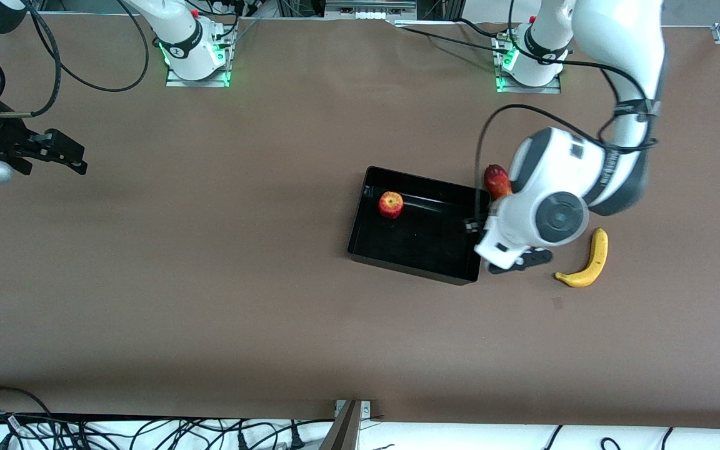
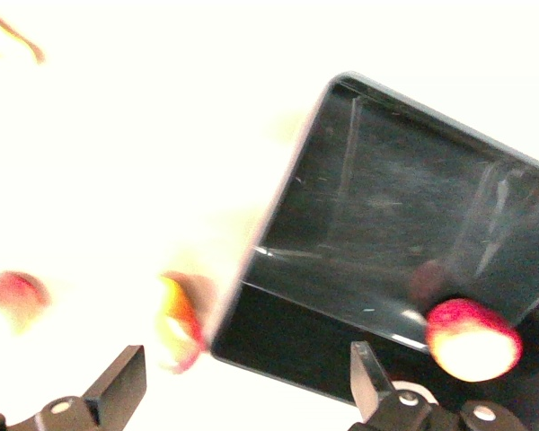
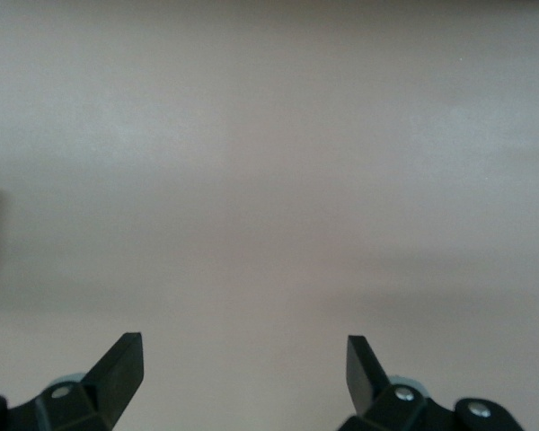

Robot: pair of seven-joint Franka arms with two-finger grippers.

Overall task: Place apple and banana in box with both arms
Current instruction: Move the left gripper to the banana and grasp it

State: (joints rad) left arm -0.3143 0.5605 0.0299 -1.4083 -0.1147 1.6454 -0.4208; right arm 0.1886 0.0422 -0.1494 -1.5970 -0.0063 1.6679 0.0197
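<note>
The black box [image 1: 415, 250] lies in the middle of the table. The apple [image 1: 390, 204] sits inside it, near the corner farthest from the front camera toward the right arm's end. The banana [image 1: 585, 262] lies on the table beside the box, toward the left arm's end. My left gripper [image 1: 501, 245] is open and empty over the box's edge at the left arm's end. In the left wrist view my left gripper [image 2: 247, 386] is open, with the box [image 2: 386, 206] and apple [image 2: 472, 339] below. My right gripper [image 1: 75, 156] is open and empty and waits at the right arm's end [image 3: 242, 373].
A red-and-yellow mango [image 1: 496, 180] lies by the box's corner at the left arm's end, partly under the left arm; it also shows in the left wrist view [image 2: 181, 323]. A blurred red thing [image 2: 13, 292] lies farther out. The brown table [image 1: 210, 281] spreads around.
</note>
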